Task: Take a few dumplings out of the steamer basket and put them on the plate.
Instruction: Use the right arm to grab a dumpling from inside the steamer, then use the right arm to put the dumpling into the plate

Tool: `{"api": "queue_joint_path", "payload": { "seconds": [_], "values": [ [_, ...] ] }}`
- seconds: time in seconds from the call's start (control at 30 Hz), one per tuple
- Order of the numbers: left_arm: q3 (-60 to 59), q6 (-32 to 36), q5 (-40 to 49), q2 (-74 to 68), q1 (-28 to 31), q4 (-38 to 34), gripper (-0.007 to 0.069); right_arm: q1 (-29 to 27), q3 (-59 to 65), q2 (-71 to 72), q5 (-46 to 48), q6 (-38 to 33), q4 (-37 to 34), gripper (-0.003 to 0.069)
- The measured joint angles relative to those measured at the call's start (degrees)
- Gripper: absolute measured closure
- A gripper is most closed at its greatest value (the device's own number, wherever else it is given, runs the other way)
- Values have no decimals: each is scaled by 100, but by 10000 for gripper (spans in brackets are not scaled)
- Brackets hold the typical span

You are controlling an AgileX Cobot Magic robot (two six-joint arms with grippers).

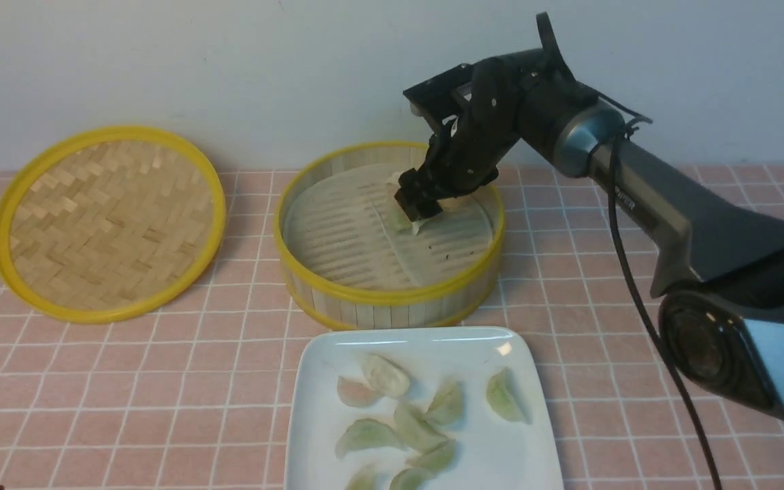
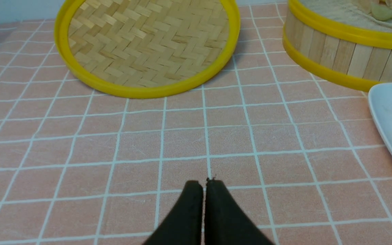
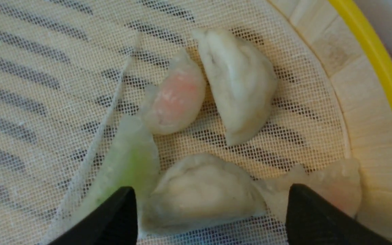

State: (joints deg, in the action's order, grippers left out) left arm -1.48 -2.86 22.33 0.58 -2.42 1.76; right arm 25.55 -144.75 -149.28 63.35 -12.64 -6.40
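While the right gripper (image 3: 211, 190) hangs inside the slatted bamboo basket (image 1: 392, 297), its black fingers (image 3: 121, 211) spread either side of a whitish pleated dumpling (image 3: 199, 194), four more lie on the mesh liner (image 3: 29, 85). Before the basket, the glossy square plate (image 1: 310, 408) holds several translucent dumplings (image 1: 419, 425); left of the basket, the left gripper (image 2: 204, 183) has its fingers pressed together.
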Motion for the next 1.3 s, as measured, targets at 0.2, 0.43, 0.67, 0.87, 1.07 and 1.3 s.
{"api": "queue_joint_path", "payload": {
  "seconds": [0.2, 0.43, 0.67, 0.87, 1.07, 1.3],
  "values": [
    [0, 0, 0, 0, 0, 0, 630, 0, -58, -153, -254, -264, -33, 123],
    [0, 0, 0, 0, 0, 0, 630, -12, -100, -235, 92, -222, -268, 237],
    [0, 0, 0, 0, 0, 0, 630, -36, -409, -284, 574, -221, -391, 251],
    [0, 0, 0, 0, 0, 0, 630, -30, -1196, -333, 861, 96, -434, 251],
    [0, 0, 0, 0, 0, -5, 630, -30, -766, 520, 861, 419, -437, 251],
    [0, 0, 0, 0, 0, -5, 630, 47, 2383, 2691, 827, 384, -617, 251]
  ]
}}
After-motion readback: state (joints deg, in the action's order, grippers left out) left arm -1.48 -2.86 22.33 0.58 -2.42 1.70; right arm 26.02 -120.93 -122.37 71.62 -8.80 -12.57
